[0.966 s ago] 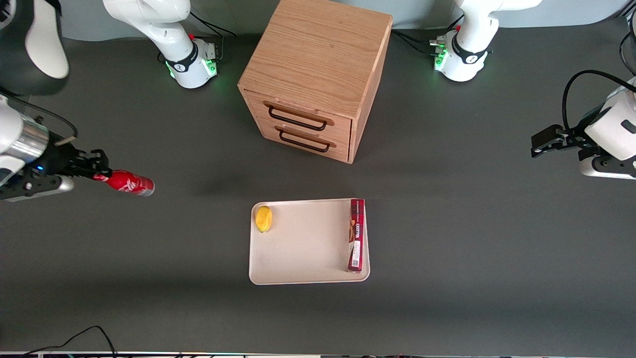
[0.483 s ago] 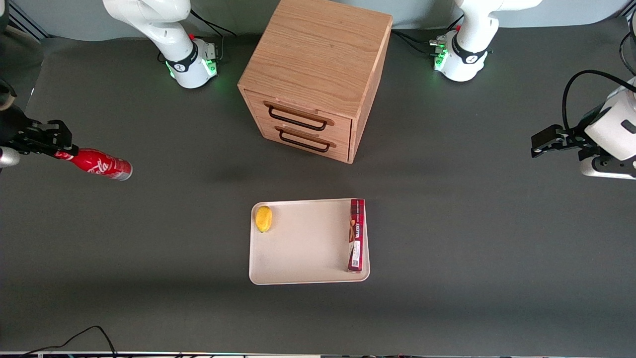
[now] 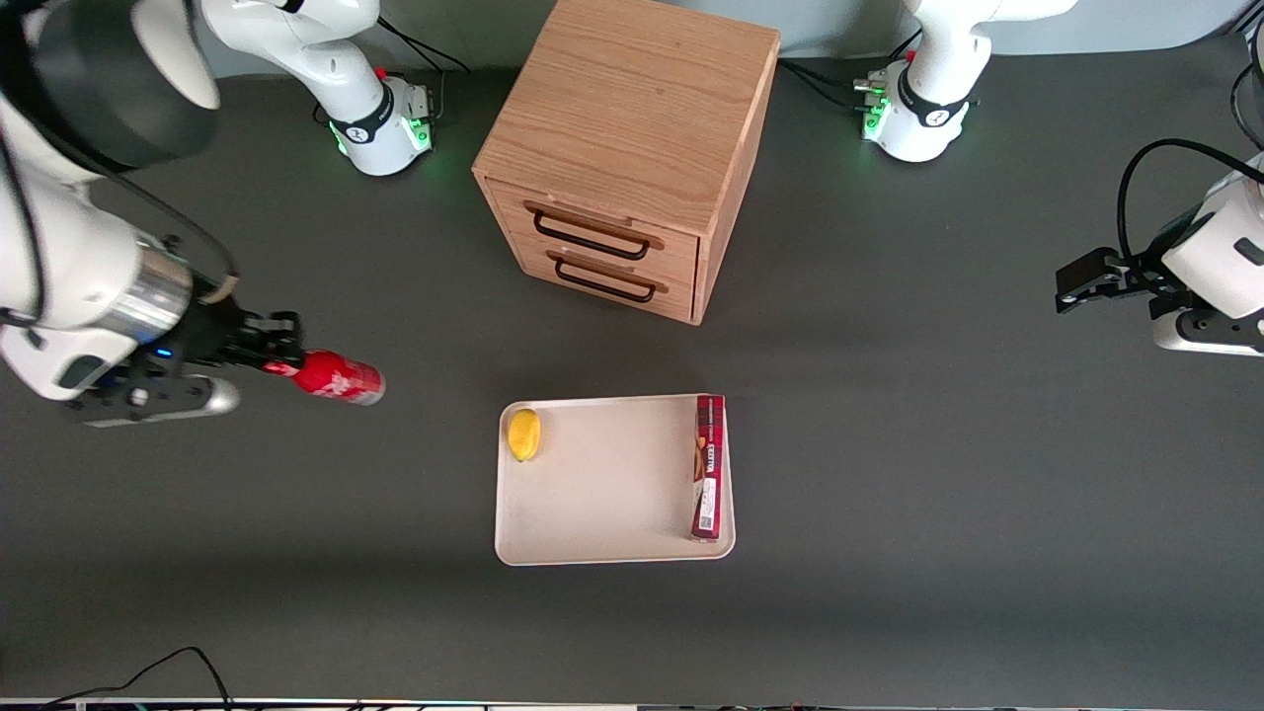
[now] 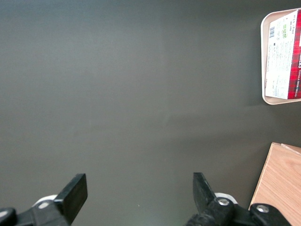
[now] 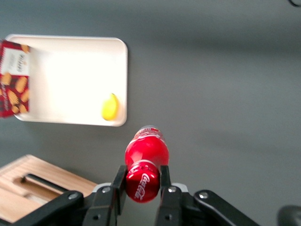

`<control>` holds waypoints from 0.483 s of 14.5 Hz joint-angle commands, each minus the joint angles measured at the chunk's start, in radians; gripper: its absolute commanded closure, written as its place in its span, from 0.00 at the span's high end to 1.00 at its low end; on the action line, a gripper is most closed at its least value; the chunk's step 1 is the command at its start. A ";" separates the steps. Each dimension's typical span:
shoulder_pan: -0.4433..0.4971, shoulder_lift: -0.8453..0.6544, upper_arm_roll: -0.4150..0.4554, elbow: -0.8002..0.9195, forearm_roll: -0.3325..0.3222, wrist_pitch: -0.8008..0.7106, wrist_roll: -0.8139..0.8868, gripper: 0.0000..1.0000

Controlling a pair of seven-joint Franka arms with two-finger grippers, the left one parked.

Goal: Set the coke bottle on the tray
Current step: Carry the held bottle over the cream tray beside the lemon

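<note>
1. The gripper (image 5: 141, 181) has both fingers (image 5: 118, 181) pinched tight on the coke bottle (image 5: 145, 165) at its cap end.
2. The bottle is held above the table (image 3: 296, 553), toward the working arm's end, silvery base aimed at the tray (image 3: 602, 494).
3. On the tray lie a yellow fruit (image 3: 523, 434) and a red box (image 3: 708, 466).
4. A wooden cabinet (image 3: 622, 148) stands farther from the front camera.

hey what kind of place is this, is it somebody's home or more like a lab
Most likely a robotics lab bench: arm bases bolted to a dark matte table, the gripper holding a coke bottle off the tray, and a wooden drawer cabinet as a prop.
</note>
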 commanded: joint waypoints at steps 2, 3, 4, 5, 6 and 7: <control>0.103 0.177 -0.017 0.146 -0.007 0.120 0.051 0.00; 0.117 0.209 -0.017 0.146 -0.007 0.175 0.049 0.00; 0.131 0.246 -0.019 0.146 -0.007 0.235 0.049 0.00; 0.148 0.285 -0.025 0.146 -0.009 0.293 0.051 0.00; 0.163 0.320 -0.034 0.150 -0.010 0.350 0.052 0.00; 0.191 0.351 -0.062 0.156 -0.010 0.393 0.051 0.00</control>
